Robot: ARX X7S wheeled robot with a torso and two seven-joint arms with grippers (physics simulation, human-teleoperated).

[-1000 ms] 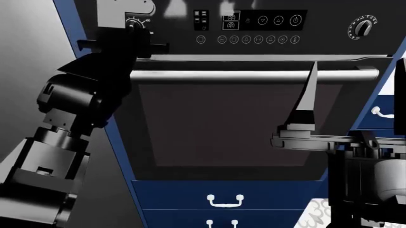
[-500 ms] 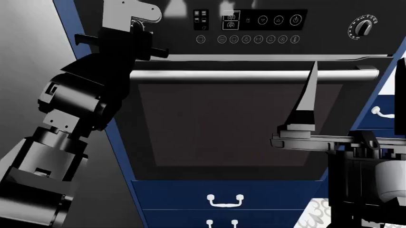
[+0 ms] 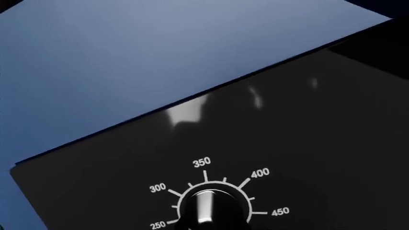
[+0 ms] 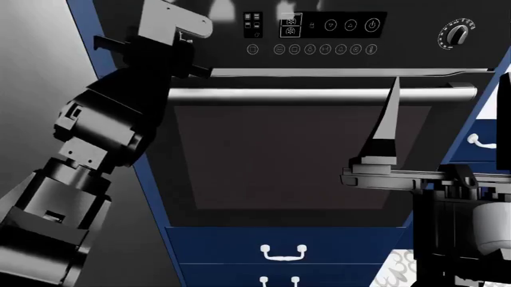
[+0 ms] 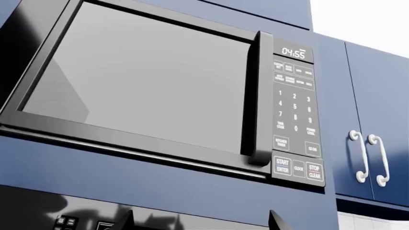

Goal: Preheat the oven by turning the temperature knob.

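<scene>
Your left wrist view shows the temperature knob [image 3: 208, 211] right ahead of the left claw, pointer ridge near 350.

From your head view, the left claw [image 4: 177, 24] covers the oven's [image 4: 303, 155] panel corner; its grip can't be told. The right claw [image 4: 391, 122] hangs before the door, both fingers visible, wide apart.

Your right wrist view faces a microwave [image 5: 160, 91].

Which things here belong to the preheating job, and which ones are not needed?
Belong:
- oven
- temperature knob, with numerals
- left gripper, at the panel's left end

Not needed:
- dashed-dial knob
- microwave
- blue drawers
- right gripper, idle
</scene>
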